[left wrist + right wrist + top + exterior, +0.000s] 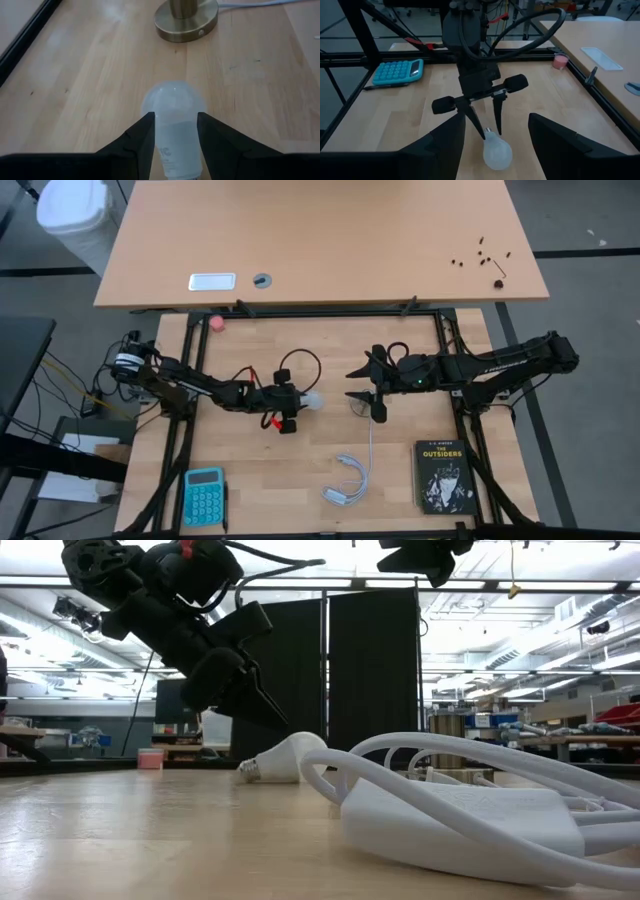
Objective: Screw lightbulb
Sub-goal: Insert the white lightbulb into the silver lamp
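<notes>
The lightbulb (pixel 174 107) is white and pear-shaped. It lies on the wooden table (pixel 260 470) near the middle, its globe toward the brass socket disc (pixel 185 17) and its screw base (pixel 248 768) pointing away. My left gripper (pixel 175 120) is part open just above it, reaching in from the table's left (pixel 300 402). My right gripper (pixel 496 120) hovers open higher up on the socket's side (pixel 352 383), facing the bulb and holding nothing. My left gripper holds nothing between its two fingers (pixel 497 120). The fingers slant down from the table's left and end just above the bulb. The globe (pixel 295 758) seems to rest on the table, the bulb lying nearly level.
A white cord with an adapter (pixel 350 480) lies coiled toward the near edge and fills the foreground in the low view (pixel 450 810). A teal calculator (pixel 204 495) sits near left and a black book (pixel 443 476) near right. A pink object (pixel 217 323) lies at the far left.
</notes>
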Robot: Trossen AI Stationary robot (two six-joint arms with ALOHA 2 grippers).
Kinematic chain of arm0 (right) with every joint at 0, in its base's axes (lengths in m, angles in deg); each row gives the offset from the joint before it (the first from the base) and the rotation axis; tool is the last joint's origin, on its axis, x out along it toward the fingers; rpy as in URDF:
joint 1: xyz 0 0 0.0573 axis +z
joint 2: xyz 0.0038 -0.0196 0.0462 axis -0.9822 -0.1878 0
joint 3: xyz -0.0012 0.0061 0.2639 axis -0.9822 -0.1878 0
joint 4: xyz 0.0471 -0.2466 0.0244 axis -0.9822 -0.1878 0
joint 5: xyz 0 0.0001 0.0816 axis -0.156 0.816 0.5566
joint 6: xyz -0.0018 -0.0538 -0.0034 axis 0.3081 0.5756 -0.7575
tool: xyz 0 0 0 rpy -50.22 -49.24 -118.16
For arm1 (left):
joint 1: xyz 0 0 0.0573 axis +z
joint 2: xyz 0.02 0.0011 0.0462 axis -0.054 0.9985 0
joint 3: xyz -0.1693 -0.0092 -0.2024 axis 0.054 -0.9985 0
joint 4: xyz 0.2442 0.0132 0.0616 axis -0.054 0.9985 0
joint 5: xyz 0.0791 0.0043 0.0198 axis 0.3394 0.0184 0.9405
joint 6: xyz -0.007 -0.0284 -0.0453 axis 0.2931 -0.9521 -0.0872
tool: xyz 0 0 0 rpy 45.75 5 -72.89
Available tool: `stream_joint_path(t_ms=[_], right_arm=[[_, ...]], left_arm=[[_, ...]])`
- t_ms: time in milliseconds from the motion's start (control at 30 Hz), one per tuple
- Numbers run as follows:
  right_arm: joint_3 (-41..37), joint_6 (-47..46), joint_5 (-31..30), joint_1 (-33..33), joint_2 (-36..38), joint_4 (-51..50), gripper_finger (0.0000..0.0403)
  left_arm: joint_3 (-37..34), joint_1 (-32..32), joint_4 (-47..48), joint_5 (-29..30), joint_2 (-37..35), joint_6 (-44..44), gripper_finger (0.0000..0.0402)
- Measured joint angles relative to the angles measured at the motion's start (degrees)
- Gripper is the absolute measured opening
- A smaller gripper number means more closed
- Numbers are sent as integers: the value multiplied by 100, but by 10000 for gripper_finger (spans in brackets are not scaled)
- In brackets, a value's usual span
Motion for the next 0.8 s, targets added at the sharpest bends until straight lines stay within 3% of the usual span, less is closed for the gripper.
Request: stream_joint_path(t_ms=[500, 800], right_arm=[[0, 26, 0, -2, 4, 2, 229], [-2, 7, 2, -4, 7, 103, 229]], left_arm=[[0, 0, 23, 147, -14, 3, 152], [0, 46, 447, 364, -657, 169, 152]])
